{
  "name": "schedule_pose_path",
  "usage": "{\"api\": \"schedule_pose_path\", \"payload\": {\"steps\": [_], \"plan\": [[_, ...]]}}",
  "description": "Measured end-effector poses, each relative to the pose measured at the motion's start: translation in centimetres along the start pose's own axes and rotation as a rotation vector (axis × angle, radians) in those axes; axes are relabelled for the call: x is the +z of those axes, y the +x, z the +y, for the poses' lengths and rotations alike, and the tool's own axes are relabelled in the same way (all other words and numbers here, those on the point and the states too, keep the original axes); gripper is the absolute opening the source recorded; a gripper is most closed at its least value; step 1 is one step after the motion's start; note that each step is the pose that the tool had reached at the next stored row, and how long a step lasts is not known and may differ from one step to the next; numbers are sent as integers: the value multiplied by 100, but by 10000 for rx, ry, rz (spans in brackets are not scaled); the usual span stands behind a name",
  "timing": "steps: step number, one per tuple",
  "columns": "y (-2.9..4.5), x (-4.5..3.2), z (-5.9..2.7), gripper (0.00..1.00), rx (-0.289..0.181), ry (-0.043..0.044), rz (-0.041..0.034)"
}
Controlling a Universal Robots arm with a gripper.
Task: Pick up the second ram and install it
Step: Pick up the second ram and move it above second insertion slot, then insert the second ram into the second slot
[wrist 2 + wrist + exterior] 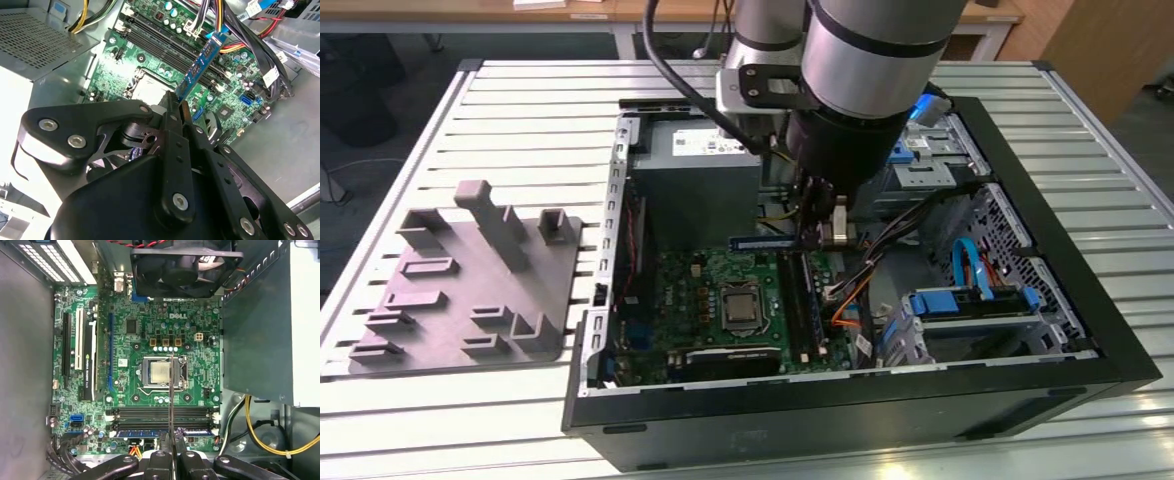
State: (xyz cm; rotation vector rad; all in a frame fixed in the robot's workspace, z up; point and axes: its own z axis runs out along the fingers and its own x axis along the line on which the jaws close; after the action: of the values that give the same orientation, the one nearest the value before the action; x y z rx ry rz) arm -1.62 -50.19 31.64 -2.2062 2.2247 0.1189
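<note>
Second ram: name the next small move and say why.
Probably turn the gripper about its own axis. It holds the second ram above the green board, crosswise to the black slots, so lowering it now would not seat it.

Matt black end effector (178,102), smooth second ram (201,64), ribbed metal table (520,110).

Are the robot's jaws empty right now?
No, in the second wrist view the jaws are shut on the second ram, a thin bluish stick held out over the green board.
</note>
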Motion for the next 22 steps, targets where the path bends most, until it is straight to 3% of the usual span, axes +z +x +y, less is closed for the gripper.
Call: {"api": "schedule_pose_path", "payload": {"steps": [5,22], "plan": [[28,44,-1,14,0,0,-1],[29,46,-2,14,69,4,1]]}}
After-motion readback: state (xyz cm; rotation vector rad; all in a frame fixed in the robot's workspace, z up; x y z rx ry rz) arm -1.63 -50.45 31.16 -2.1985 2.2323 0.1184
